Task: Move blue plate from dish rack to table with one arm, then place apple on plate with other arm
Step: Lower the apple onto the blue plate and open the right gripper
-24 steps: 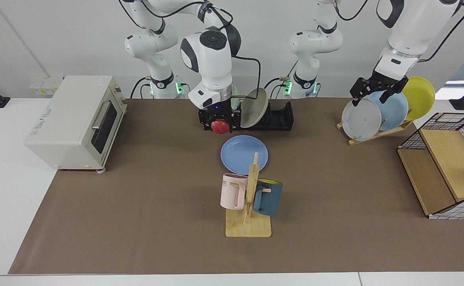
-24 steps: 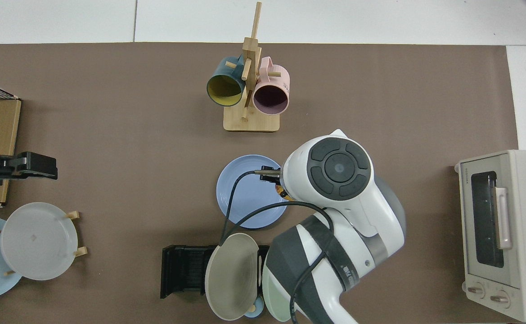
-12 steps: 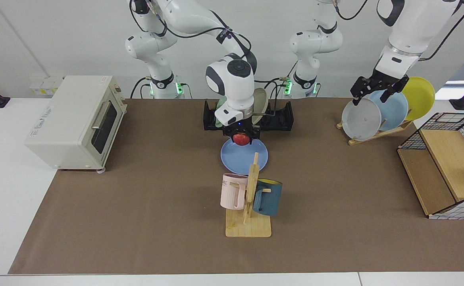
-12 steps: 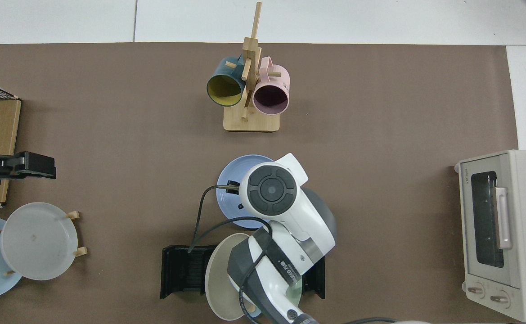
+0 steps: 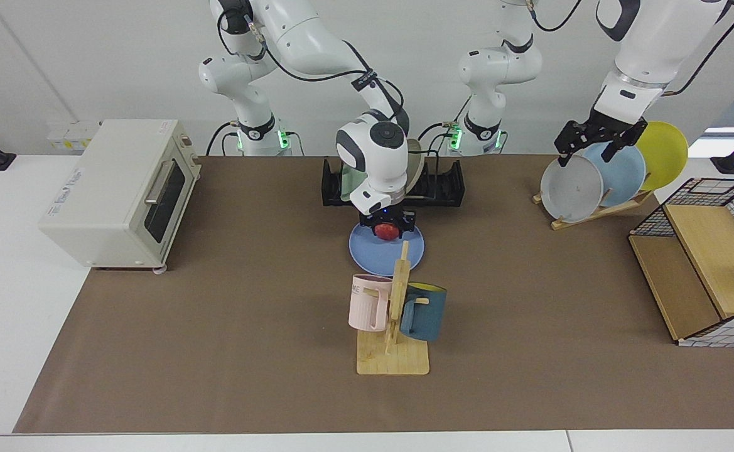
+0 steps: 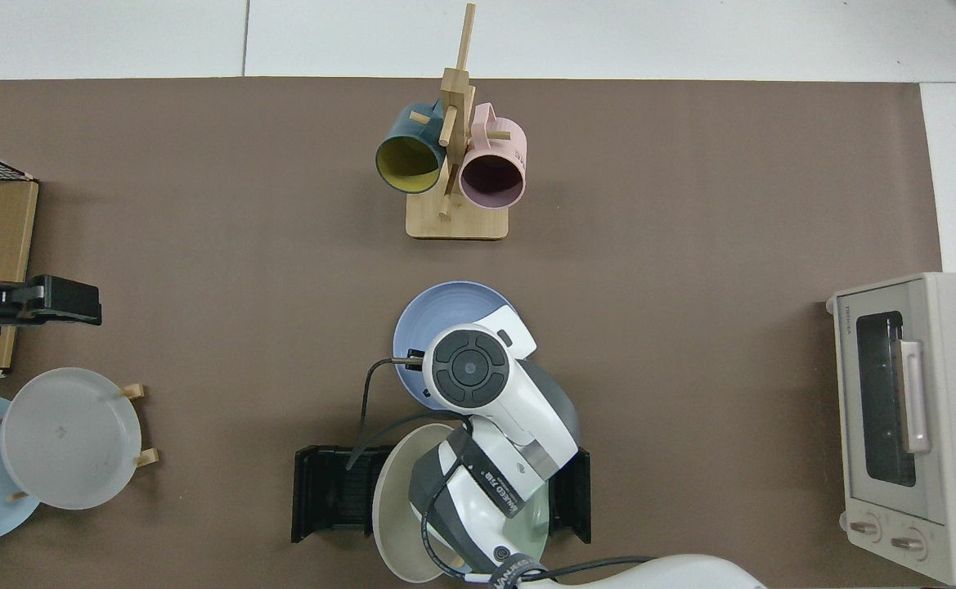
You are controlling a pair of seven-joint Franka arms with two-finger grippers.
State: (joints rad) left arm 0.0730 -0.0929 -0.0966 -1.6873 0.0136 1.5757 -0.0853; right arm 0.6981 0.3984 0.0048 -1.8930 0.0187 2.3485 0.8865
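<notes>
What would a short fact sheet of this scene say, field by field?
Blue plate: flat on the table, in front of the dish rack
Apple: held low over the blue plate
Right tool: shut on the apple
Left tool: open, waiting by the wooden plate stand
Nearby: mug tree, toaster oven
</notes>
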